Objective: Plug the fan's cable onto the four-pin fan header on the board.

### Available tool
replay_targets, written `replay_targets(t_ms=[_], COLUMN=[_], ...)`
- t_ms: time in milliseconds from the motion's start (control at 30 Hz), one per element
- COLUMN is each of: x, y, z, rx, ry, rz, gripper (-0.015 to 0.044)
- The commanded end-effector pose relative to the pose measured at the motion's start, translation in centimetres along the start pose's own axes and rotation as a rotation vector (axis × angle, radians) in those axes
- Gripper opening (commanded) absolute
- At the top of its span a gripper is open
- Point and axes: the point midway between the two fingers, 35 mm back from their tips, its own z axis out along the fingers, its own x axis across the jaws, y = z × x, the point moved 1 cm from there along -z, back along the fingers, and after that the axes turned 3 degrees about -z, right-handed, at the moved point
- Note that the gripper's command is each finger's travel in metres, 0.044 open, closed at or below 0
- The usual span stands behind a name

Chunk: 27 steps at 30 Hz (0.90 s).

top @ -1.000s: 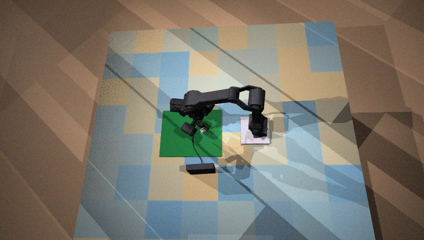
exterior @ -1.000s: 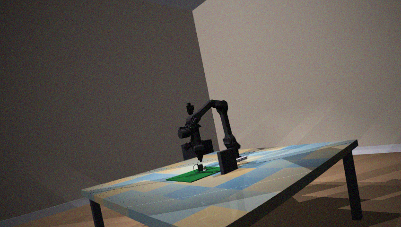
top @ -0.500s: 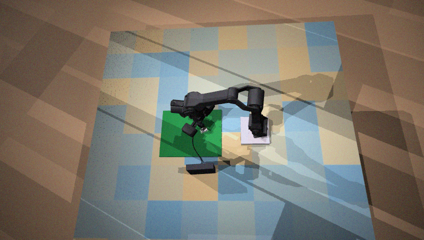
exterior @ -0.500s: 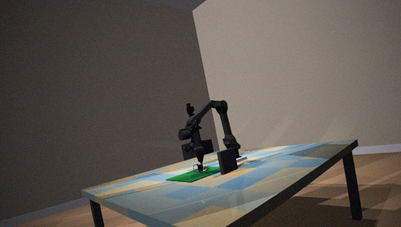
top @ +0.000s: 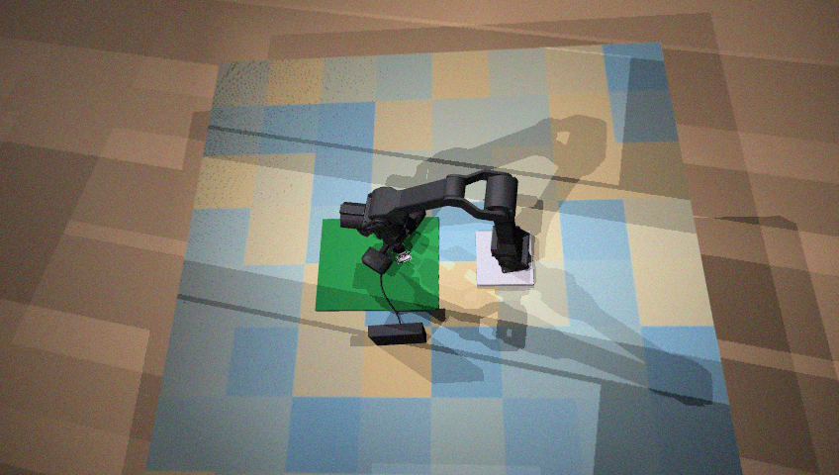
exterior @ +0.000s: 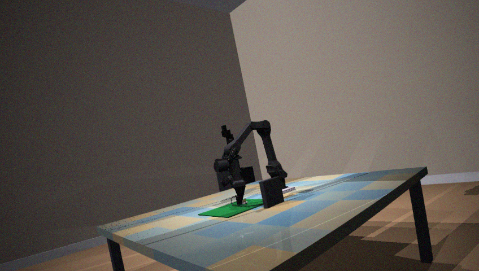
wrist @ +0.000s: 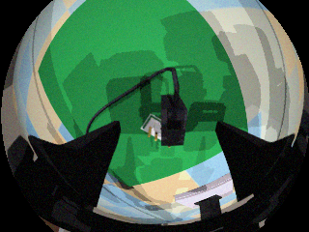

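1. No writing, labels, brands, numbers or signs can be read anywhere.
2. The board (top: 353,282) is plain green; whether the header (wrist: 154,128) bears markings is too small to tell.

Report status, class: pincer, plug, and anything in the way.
Pincer open, holding nothing, straddling the plug. Plug beside the header on the green board; not seated. Nothing blocking; cable trails aside.
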Motion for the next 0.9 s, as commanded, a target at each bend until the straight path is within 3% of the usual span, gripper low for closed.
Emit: replay_targets(t_ms=[0, 267, 800, 867], x=[-0.07, -0.11, -0.08, -0.08], y=[-0.08, -0.16, -0.14, -0.14], z=[0.77, 1.5, 1.25, 1.25], rx=[0.001, 0.001, 0.003, 0.003], ry=[-0.004, -0.004, -0.001, -0.001], rz=[-0.003, -0.011, -0.003, -0.003], gripper=[0.044, 0.044, 0.002, 0.0])
